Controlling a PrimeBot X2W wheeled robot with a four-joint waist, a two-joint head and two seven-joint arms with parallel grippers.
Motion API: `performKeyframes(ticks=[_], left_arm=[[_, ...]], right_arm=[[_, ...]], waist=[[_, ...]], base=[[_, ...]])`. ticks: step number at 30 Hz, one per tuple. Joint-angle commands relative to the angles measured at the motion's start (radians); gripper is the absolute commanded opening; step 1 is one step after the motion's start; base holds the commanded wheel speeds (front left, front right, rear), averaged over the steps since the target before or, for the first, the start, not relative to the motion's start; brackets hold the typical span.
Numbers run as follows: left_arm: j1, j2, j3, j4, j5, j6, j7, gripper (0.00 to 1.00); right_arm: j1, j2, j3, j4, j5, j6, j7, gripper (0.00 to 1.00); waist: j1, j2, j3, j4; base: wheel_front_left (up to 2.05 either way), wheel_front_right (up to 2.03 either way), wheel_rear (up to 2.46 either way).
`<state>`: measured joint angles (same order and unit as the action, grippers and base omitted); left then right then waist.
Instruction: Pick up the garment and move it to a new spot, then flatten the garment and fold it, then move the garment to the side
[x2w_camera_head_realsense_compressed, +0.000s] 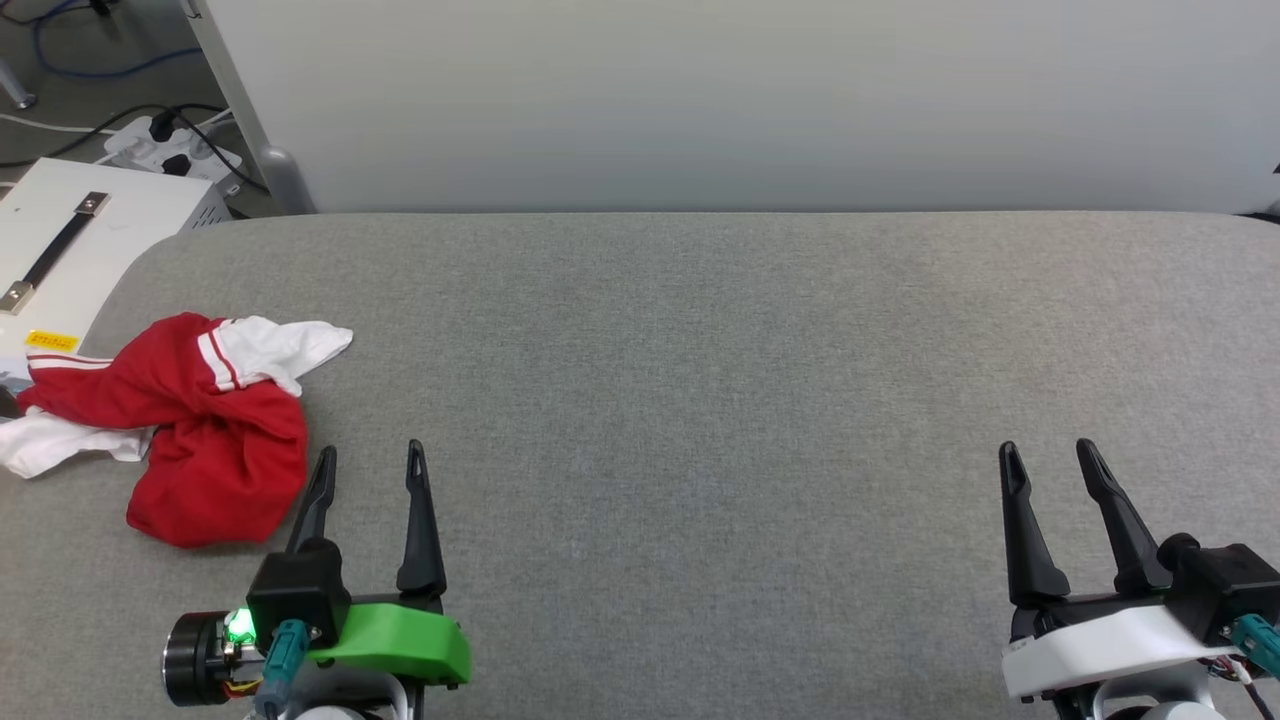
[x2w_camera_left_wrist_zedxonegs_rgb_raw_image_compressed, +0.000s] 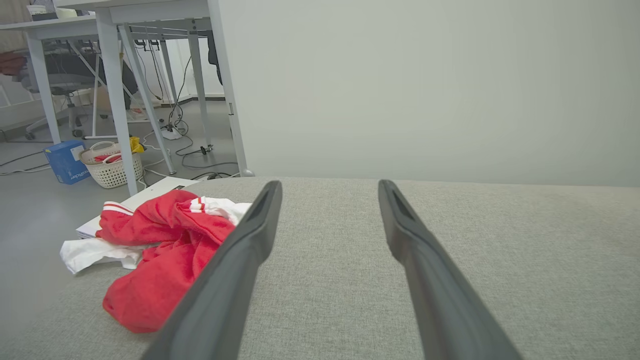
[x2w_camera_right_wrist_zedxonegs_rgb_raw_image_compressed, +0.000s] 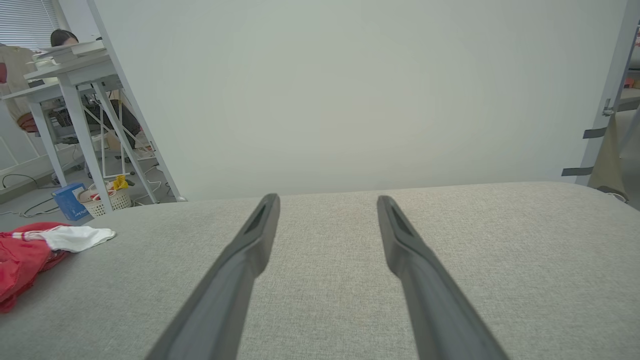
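Counter (x2w_camera_head_realsense_compressed: 760, 400): grey, cloth-covered top, wide and bare across the middle. That looked like the place for the flattening.
Garment (x2w_camera_head_realsense_compressed: 200, 430): lay crumpled in a heap out at nine o'clock on the counter, right by its left edge. The red bulk was nearest the robot, and no numerals could be made out in the folds.
Handling: it looked soft, light and limp. My read was that it would sag and drape from any single pinch, would not slide much on that cloth, and had nothing fragile about it.
Left pincer (x2w_camera_head_realsense_compressed: 370, 460): jaws stood well apart with nothing between them, and the heap sat at ten o'clock from its tips, near but not touching.
Right pincer (x2w_camera_head_realsense_compressed: 1047, 452): also spread wide and empty, away at four o'clock on the counter, well apart from the garment.
White sleeve (x2w_camera_head_realsense_compressed: 280, 345): flopped out at one o'clock of the heap, while a second sleeve (x2w_camera_head_realsense_compressed: 50, 445) trailed at nine o'clock toward the edge.
Striped trim (x2w_camera_head_realsense_compressed: 218, 362): marked the sleeve seam. A pinch on a raised red fold beside it seemed the best hold, since doubled cloth gave something to bite.
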<state>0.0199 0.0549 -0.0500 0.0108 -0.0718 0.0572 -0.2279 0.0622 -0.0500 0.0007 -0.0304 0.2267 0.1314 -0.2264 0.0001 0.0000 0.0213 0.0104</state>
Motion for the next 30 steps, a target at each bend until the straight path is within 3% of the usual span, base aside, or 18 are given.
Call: performKeyframes(ticks=[1,13,30], left_arm=[[0.005,-0.004,0.000,0.002,-0.006,0.007,-0.010,1.00],[-0.001,-0.005,0.005,0.009,-0.017,0.020,-0.034,1.00],[-0.017,-0.005,0.062,0.013,-0.053,0.034,-0.034,1.00]], right_arm=[[0.018,0.000,0.002,0.003,0.013,-0.001,-0.012,1.00],[0.024,0.000,0.008,0.007,0.027,-0.001,-0.035,1.00],[0.000,0.000,0.040,-0.009,-0.025,-0.001,-0.035,1.00]], waist=[[-0.0001,0.0000,0.001,0.002],[-0.0001,0.0000,0.014,0.048],[-0.0001,0.0000,0.049,0.241]], base=[[0.00,0.00,0.00],[0.00,0.00,0.00],[0.00,0.00,0.00]])
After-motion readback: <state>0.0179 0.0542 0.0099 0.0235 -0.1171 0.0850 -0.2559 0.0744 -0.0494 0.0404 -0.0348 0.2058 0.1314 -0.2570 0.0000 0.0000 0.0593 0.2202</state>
